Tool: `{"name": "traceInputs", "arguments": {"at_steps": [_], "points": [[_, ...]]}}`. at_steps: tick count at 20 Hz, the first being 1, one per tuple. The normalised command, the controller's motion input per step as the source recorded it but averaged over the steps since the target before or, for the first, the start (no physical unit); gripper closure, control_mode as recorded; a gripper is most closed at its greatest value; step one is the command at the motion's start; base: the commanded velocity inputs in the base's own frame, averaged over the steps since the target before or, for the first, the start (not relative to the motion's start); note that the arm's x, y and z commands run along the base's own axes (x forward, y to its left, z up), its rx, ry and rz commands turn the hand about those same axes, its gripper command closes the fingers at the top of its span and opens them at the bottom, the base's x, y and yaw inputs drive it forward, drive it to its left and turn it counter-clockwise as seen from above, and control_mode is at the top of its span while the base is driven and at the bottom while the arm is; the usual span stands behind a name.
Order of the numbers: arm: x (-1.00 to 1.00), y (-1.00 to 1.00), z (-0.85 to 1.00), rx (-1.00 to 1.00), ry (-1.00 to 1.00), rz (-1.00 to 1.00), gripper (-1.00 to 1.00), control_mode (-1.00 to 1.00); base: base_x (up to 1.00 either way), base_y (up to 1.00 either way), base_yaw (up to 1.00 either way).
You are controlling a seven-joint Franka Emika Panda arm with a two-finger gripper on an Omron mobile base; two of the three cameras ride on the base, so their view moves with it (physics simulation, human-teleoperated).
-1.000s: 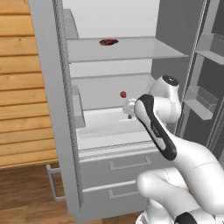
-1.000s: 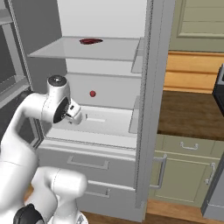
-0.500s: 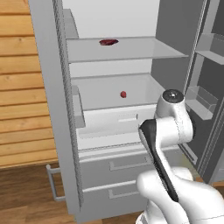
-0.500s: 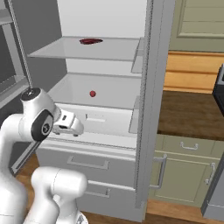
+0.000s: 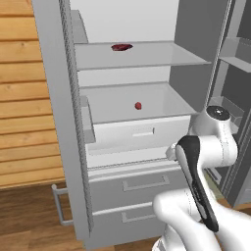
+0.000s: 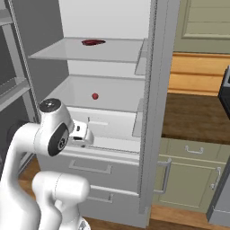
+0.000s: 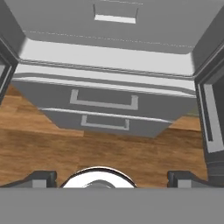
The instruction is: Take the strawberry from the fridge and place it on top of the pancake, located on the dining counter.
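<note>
With both upper doors swung wide, the fridge [image 5: 147, 132] stands open before the arm, its pale interior flanked by a wood-plank wall [image 5: 22, 98] on the left and, in the right base view, by green lower cabinets [image 6: 191, 173] under a dark worktop [image 6: 197, 114]. On the lower glassy shelf [image 5: 132, 100] lies the strawberry [image 5: 138, 105], a small dark red lump set near the shelf's middle, clear of the side walls and with nothing else beside it; the right base view shows it at the same place [image 6: 95, 96]. On the upper shelf [image 5: 142, 54] rests a flat dark red item [image 5: 121, 47], well above and slightly left of the strawberry. Below the lower shelf sits a pale inner bin [image 5: 139, 135] with a short recessed handle; what it contains cannot be told. Beneath it are two closed grey drawers [image 5: 142, 196], each with a bar handle, seen again from above in the hand view [image 7: 103, 103] over a wooden floor [image 7: 109, 153]. Door racks [image 5: 235, 54] line the open right-hand door. The white arm's elbow and wrist rise in front of the drawers, at the fridge's lower right, low beside the bin front and well apart from the strawberry. The gripper [image 7: 111, 177] points downward toward drawers and floor, its two dark fingertips [image 7: 41, 177] spread wide apart with nothing between them.
</note>
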Motion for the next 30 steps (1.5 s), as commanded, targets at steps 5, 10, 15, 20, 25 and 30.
{"name": "traceInputs", "arguments": {"at_steps": [5,10,15,20,25,30], "points": [[-0.13,0.12,-0.3,0.05,-0.03,-0.11,-1.0,-1.0,0.0,0.0,0.0],[-0.09,0.07,-0.08,0.01,-0.05,-0.1,-1.0,-1.0,0.0,0.0,0.0],[0.0,0.03,0.0,0.0,-0.01,-0.01,-1.0,-1.0,0.0,0.0,0.0],[0.15,0.26,0.0,0.0,0.0,0.0,-1.0,1.0,0.07,0.08,0.0],[0.0,0.0,0.0,0.0,0.0,0.0,-1.0,1.0,0.44,0.42,0.0],[0.0,0.0,0.0,0.0,0.0,0.0,-1.0,1.0,0.52,0.05,0.02]]}}
